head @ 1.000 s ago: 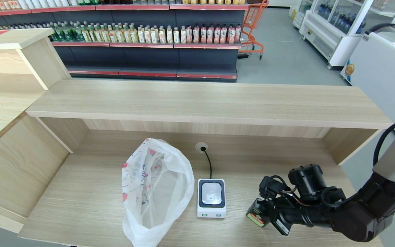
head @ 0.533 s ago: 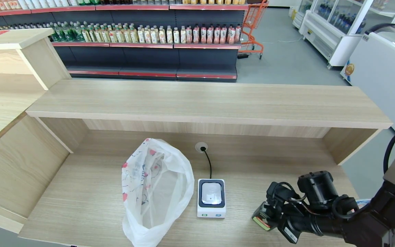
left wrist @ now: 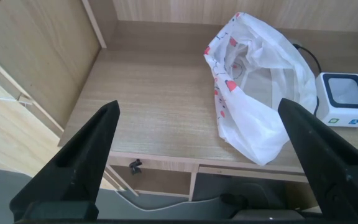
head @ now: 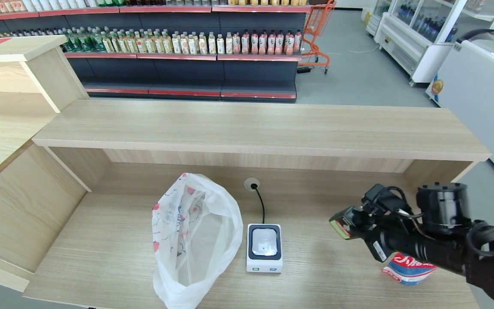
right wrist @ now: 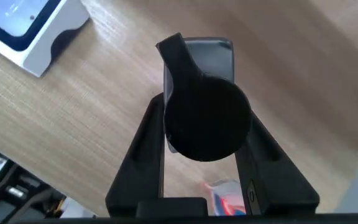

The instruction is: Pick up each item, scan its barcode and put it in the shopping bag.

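Note:
My right gripper (head: 344, 225) is shut on a small dark container with a round black lid (right wrist: 207, 118) and a green and red edge (head: 342, 227). It holds the container above the counter, to the right of the white barcode scanner (head: 264, 248), whose corner is also seen from the right wrist (right wrist: 33, 25). The white plastic shopping bag (head: 195, 240) lies open just left of the scanner. My left gripper (left wrist: 197, 162) hangs open and empty in front of the counter's near edge, with the bag (left wrist: 253, 93) and scanner (left wrist: 345, 96) beyond it.
A blue, white and red packet (head: 408, 268) lies on the counter at the near right, under my right arm. The scanner's black cable (head: 260, 201) runs back to a hole in the counter. A raised wooden ledge (head: 255, 128) and side walls enclose the counter.
My right arm has risen and swung right and away from me with the container, uncovering the packet on the counter. The bag and scanner have not moved.

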Robot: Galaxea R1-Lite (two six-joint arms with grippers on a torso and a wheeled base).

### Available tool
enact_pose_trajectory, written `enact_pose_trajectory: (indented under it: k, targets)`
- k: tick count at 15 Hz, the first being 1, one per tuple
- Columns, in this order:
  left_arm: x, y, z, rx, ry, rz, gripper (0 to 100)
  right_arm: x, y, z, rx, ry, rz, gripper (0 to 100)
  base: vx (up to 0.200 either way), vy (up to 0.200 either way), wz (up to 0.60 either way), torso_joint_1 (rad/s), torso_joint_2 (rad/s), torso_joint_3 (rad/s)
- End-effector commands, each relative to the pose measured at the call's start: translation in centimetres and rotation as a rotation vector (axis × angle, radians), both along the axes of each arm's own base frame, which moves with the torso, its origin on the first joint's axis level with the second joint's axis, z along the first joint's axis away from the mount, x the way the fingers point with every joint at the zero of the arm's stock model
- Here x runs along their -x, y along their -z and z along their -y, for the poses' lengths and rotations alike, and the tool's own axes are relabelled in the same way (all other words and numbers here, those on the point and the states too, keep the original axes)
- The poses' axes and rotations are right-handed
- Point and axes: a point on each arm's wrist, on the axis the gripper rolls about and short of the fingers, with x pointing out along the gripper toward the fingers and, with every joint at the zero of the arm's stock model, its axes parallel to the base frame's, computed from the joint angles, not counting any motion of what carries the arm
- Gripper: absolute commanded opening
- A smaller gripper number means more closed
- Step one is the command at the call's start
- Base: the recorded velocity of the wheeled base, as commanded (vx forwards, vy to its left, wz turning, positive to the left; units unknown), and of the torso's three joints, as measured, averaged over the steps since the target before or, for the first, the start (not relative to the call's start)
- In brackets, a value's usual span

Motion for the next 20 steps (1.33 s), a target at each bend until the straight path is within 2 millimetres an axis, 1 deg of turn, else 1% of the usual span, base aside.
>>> enact_pose_trajectory:
  k: [1,2,3,4,5,6,7,8,9,11,13,14,15,16,17,18,20]
  targets:
    - [0.0,0.0,0.0,0.0,0.001,0.0,100,3.6,-4.4,1.5,0.036,-0.024,0.203,0,0.0,0.0,0.0,0.0,0.0,0.0]
    - [0.0,0.0,0.0,0.0,0.001,0.0,100,4.4,-5.2,1.6,0.064,-0.05,0.253,0,0.0,0.0,0.0,0.0,0.0,0.0]
    - [0.0,0.0,0.0,0.0,0.001,0.0,100,5.5,-6.7,1.8,0.09,-0.108,0.339,0,0.0,0.0,0.0,0.0,0.0,0.0]
    - [0.0,0.0,0.0,0.0,-0.001,0.0,100,6.7,-7.6,2.1,0.107,-0.161,0.398,0,0.0,0.0,0.0,0.0,0.0,0.0]
    - [0.0,0.0,0.0,0.0,-0.001,0.0,100,7.9,-7.8,2.3,0.149,-0.214,0.431,0,0.0,0.0,0.0,0.0,0.0,0.0]
    - [0.0,0.0,0.0,0.0,0.001,0.0,100,8.4,-8.0,2.4,0.195,-0.288,0.473,0,0.0,0.0,0.0,0.0,0.0,0.0]
    - [0.0,0.0,0.0,0.0,-0.001,0.0,100,8.4,-8.0,2.4,0.215,-0.348,0.499,0,0.0,0.0,0.0,0.0,0.0,0.0]
    - [0.0,0.0,0.0,0.0,0.001,0.0,100,8.4,-8.1,2.4,0.243,-0.464,0.554,0,0.0,0.0,0.0,0.0,0.0,0.0]
    - [0.0,0.0,0.0,0.0,0.001,0.0,100,8.2,-8.0,2.3,0.304,-0.634,0.64,0,0.0,0.0,0.0,0.0,0.0,0.0]
    - [0.0,0.0,0.0,0.0,-0.001,0.0,100,8.1,-7.1,2.5,0.442,-0.84,0.769,0,0.0,0.0,0.0,0.0,0.0,0.0]
    - [0.0,0.0,0.0,0.0,-0.001,0.0,100,7.7,-6.3,2.5,0.619,-1.023,0.947,0,0.0,0.0,0.0,0.0,0.0,0.0]
    - [0.0,0.0,0.0,0.0,-0.001,0.0,100,7.3,-6.0,2.4,0.715,-1.087,1.045,0,0.0,0.0,0.0,0.0,0.0,0.0]
    - [0.0,0.0,0.0,0.0,-0.001,0.0,100,7.1,-5.6,2.2,0.756,-1.124,1.093,0,0.0,0.0,0.0,0.0,0.0,0.0]
    - [0.0,0.0,0.0,0.0,0.001,0.0,100,6.7,-4.5,1.5,0.811,-1.215,1.171,0,0.0,0.0,0.0,0.0,0.0,0.0]
    - [0.0,0.0,0.0,0.0,0.001,0.0,100,6.6,-4.3,1.4,0.819,-1.229,1.179,0,0.0,0.0,0.0,0.0,0.0,0.0]
    - [0.0,0.0,0.0,0.0,-0.001,0.0,100,6.0,-3.1,0.4,0.889,-1.313,1.269,0,0.0,0.0,0.0,0.0,0.0,0.0]
    - [0.0,0.0,0.0,0.0,-0.001,0.0,100,5.7,-2.0,-2.0,0.856,-1.428,1.375,0,0.0,0.0,0.0,0.0,0.0,0.0]
